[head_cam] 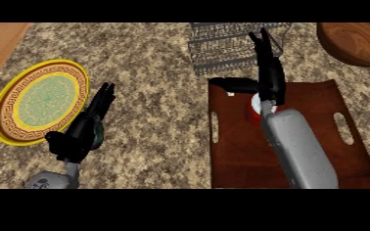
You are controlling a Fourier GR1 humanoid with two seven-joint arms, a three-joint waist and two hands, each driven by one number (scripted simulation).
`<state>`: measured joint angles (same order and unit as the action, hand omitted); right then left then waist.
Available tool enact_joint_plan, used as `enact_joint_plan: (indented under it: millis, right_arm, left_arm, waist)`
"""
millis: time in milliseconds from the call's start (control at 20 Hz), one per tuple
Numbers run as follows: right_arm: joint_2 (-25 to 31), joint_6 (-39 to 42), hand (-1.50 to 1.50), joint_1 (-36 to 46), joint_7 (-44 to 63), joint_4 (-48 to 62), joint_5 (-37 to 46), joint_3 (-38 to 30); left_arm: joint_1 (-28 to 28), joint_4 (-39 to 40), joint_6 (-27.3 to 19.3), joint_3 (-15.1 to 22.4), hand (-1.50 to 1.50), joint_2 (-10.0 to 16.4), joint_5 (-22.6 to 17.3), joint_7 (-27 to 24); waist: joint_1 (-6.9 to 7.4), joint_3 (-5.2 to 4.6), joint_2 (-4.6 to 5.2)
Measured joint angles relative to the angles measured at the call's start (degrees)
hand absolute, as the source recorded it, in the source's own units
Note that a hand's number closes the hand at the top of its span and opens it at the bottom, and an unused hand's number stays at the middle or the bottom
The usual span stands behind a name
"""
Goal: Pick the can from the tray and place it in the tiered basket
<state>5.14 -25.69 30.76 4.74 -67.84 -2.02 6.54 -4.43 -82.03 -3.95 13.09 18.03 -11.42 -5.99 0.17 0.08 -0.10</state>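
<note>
Pickup is apparently starting: the right hand [271, 80], fingers straight, thumb spread, is hovering over the can [252, 112] on the tray [239, 161], needing to curl round it.

forearms [300, 147] — grey, rounded | left hand [72, 142] black | right hand [271, 84] black — slim fingers [263, 49]

right hand [273, 79] spread above tray [239, 161], can [253, 111] apparently half hidden beneath wrist
</note>
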Motion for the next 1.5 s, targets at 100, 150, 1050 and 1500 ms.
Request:
enact_joint_plan:
  millis: [100, 150, 1050, 1500]
  right_arm:
    - [-1.4, -2.9, -1.5, 0.3, -2.3, 1.2, 2.0, 0.0]
    - [-1.0, -3.8, -1.5, 0.7, -1.8, 1.1, 3.6, 0.7]
    - [20.5, 34.0, -1.5, 16.1, 49.1, -6.2, 19.9, 22.0]
    - [20.6, 41.8, -1.5, 19.7, 61.3, -16.0, 12.6, 22.4]
  left_arm:
    - [-1.4, 1.2, 1.4, -0.5, 0.0, -0.2, -0.4, 0.6]
    - [-1.7, 2.0, 1.4, -0.5, 0.0, -0.6, 0.0, 0.1]
    - [-0.8, 2.1, 1.6, -1.6, 0.0, -1.1, 0.5, 1.1]
    - [-1.1, 1.4, 1.6, -1.8, 0.0, -2.1, 1.3, 1.3]
  waist:
    - [-0.08, 0.07, 0.02]
    - [-0.17, 0.16, 0.03]
    - [-2.13, -0.19, -1.65]
    - [-1.54, 0.16, -0.94]
